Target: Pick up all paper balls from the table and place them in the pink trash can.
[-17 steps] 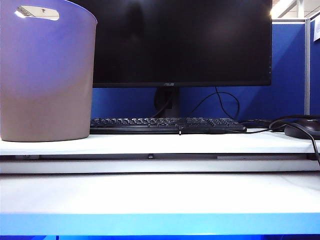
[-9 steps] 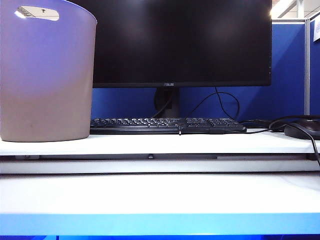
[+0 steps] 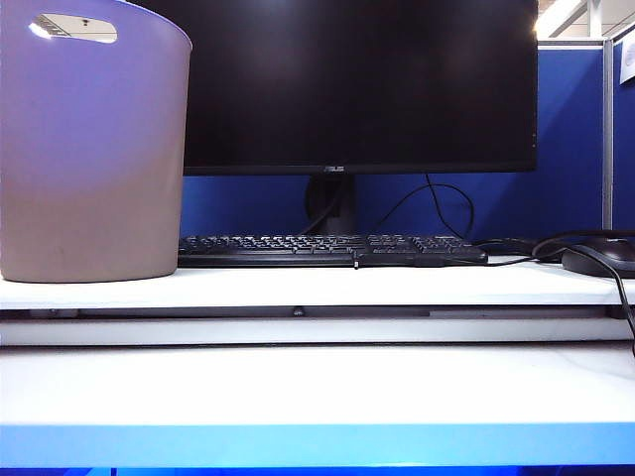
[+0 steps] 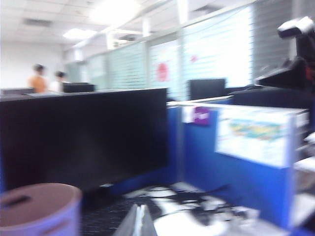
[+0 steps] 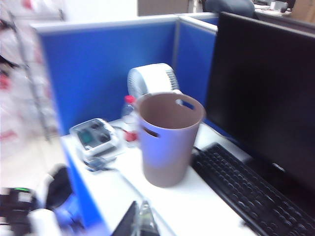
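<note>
**Operator:** Status of both grippers, and where's the bin?

**Notebook:** Your left gripper [image 4: 139,221] shows only as two pale fingertips pressed together at the lower edge of its wrist view; jaws closed, nothing between them. It is raised and looks out level across the desk toward the black monitor [image 4: 83,135] and the blue partition [image 4: 236,157]. That frame is blurred. Your right gripper [image 5: 139,220] reads the same: tips together, nothing held. It points toward the pink trash can [image 5: 170,140] from the keyboard side. Neither gripper appears in the exterior view.

**Operator:** And the trash can itself?

**Notebook:** Upright on the white table [image 3: 327,288], at the left of the exterior view, just beside the left end of the black keyboard [image 3: 332,248]. You can see its oval handle slot [image 3: 74,27] near the rim. From the right wrist the mouth is open toward you, but the bottom of the bin is out of sight, so I cannot tell what lies inside.

**Operator:** Paper balls?

**Notebook:** I cannot find any in the three views.

**Operator:** Anything else around the bin?

**Notebook:** In the right wrist view: a clear bottle with a red cap [image 5: 129,118] just behind it, a small white fan [image 5: 151,79] further back, and a grey device with a screen [image 5: 94,135] nearer the table's edge. A black mouse [image 3: 600,256] with its cable sits at the far right of the exterior view.
</note>
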You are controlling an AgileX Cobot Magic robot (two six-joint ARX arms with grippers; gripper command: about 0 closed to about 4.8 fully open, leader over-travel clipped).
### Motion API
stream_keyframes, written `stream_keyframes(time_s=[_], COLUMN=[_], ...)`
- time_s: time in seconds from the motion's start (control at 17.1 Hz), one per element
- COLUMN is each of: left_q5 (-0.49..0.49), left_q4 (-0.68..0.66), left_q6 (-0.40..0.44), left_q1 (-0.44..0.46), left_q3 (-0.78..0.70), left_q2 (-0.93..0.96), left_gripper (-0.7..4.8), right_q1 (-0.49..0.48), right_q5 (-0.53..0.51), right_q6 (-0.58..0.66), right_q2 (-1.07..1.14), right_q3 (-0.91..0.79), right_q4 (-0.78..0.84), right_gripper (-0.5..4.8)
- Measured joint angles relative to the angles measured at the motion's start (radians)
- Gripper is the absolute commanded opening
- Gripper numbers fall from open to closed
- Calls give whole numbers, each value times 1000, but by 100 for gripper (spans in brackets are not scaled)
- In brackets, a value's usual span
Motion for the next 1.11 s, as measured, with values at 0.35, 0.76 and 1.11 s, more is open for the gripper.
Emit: stream_keyframes(time_s=[0.35,0.76,1.11], left_q5=[51,134,210], left_q4=[-40,-164,-207], left_q6=[-134,-192,-100], left_q1=[82,224,291], left_q3=[-38,-97,-301], left_q2=[-116,-235,-290], left_gripper=[-6,-6,-6], right_q1=[-6,-198,-374], right_q5=[20,-57,-207], right_q6=[120,170,137], right_q2=[-375,-637,-741], right_q3=[-276,-534,-805], right_q4=[12,4,27], right_gripper=[-8,-7,-7])
